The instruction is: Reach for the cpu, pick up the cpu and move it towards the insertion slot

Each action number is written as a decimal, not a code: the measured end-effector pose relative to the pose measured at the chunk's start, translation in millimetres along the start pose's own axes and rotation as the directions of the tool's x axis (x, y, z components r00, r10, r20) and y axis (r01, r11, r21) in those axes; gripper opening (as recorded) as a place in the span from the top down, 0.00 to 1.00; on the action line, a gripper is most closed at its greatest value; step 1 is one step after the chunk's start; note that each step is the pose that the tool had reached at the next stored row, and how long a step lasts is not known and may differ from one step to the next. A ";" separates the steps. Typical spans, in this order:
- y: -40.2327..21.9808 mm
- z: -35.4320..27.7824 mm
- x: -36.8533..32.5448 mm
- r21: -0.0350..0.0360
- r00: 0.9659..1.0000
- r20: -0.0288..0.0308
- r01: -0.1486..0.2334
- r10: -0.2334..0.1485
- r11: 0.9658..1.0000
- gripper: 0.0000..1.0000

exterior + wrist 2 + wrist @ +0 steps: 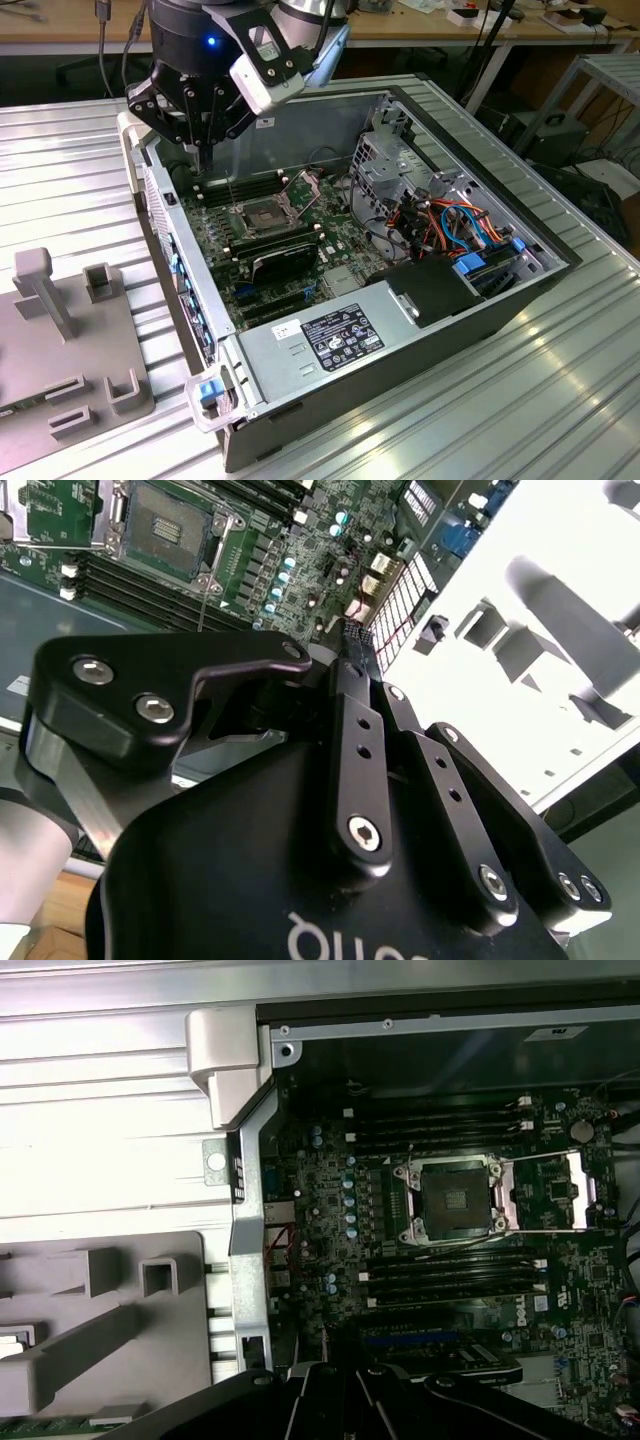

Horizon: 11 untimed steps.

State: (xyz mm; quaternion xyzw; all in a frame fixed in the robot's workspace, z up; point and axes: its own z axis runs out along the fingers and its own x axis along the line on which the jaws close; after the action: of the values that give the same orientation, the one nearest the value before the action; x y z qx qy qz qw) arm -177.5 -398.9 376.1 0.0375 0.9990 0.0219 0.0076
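Observation:
The insertion slot (262,215) lies in the motherboard inside the open computer case (470,315), its dark centre bare and its metal flap (305,185) swung open. Both wrist views look down on the insertion slot (165,525) (452,1198). My gripper (205,150) hangs above the case's far corner at the exterior view's left, a little short of the slot. Its fingers (350,690) are drawn together and I see nothing between them. The cpu is out of view.
Long black memory slots (440,1132) flank the socket and a black card (285,262) lies in front of it. A drive cage (400,170), coloured cables (450,225) and a power supply (330,340) crowd the case. A grey fixture plate (60,330) sits on the ribbed metal table (450,420).

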 end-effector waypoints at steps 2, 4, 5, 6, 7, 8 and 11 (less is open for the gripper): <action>-0.1 0.3 0.8 0.000 1.000 0.000 0.000 0.000 1.000 0.89; -0.1 0.6 1.5 0.000 1.000 0.000 0.000 0.000 1.000 0.89; -0.2 0.8 1.9 0.000 1.000 0.000 0.000 0.000 1.000 0.89; -0.2 0.9 2.2 0.000 1.000 0.000 0.000 0.000 1.000 0.89; -0.2 1.1 2.7 0.000 1.000 0.000 0.000 0.000 1.000 0.89; -0.3 1.2 3.1 0.000 1.000 0.000 0.000 0.000 1.000 0.89; -0.4 1.6 4.0 0.000 1.000 0.000 0.000 0.000 1.000 0.89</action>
State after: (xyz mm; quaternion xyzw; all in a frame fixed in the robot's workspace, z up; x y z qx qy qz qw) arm -181.5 -398.9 374.4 0.0375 0.9990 0.0219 0.0074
